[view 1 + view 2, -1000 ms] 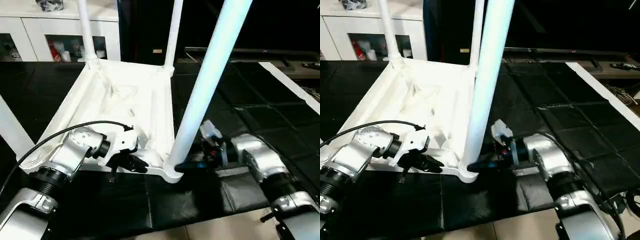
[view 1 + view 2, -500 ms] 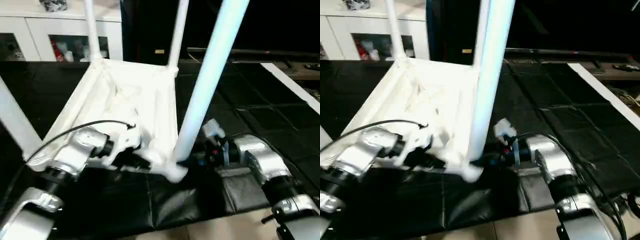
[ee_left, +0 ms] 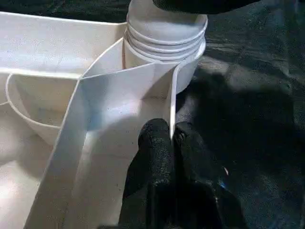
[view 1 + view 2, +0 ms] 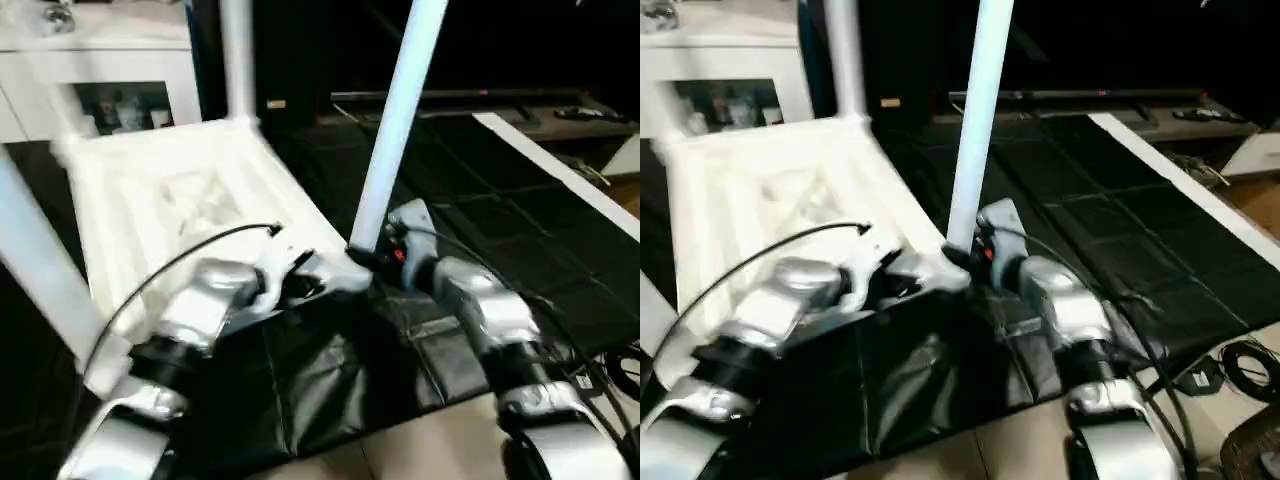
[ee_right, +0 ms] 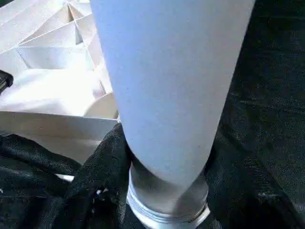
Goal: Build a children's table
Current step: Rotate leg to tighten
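Pinching the thin side wall of the table top (image 4: 150, 200) beside its near corner socket, your left gripper (image 3: 170, 138) is closed tight on it. Your right gripper (image 5: 167, 157) wraps the base of the leg (image 4: 395, 130) standing in that socket, fingers part-spread around it, with the table upside down on the black mat (image 4: 520, 220).

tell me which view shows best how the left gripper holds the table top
The left wrist view: the left gripper pinches a thin rib of the table top beside the corner socket. The eye views show it blurred at that corner.
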